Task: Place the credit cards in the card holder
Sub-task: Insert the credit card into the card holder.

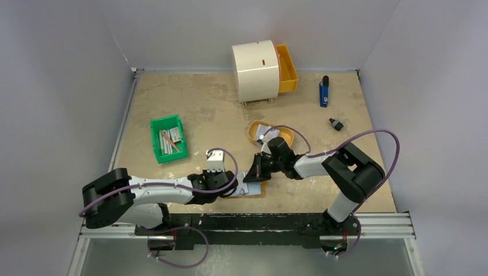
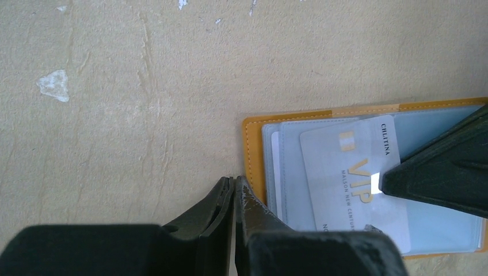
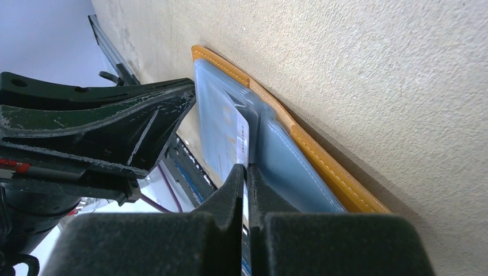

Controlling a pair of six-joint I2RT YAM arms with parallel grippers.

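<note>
Right gripper (image 3: 246,172): black fingers pinched shut on the edge of a pale grey-blue plastic credit card (image 2: 345,178) printed VIP in gold. The card lies askew across the clear sleeves of the open tan leather card holder (image 2: 254,149), which lies flat on the beige table (image 2: 132,115) near its front edge, between the arms. Left gripper (image 2: 235,187): closed, empty, tips just beside the holder's stitched edge. Further cards (image 1: 265,130) rest in a tan oval dish (image 1: 251,132) behind.
</note>
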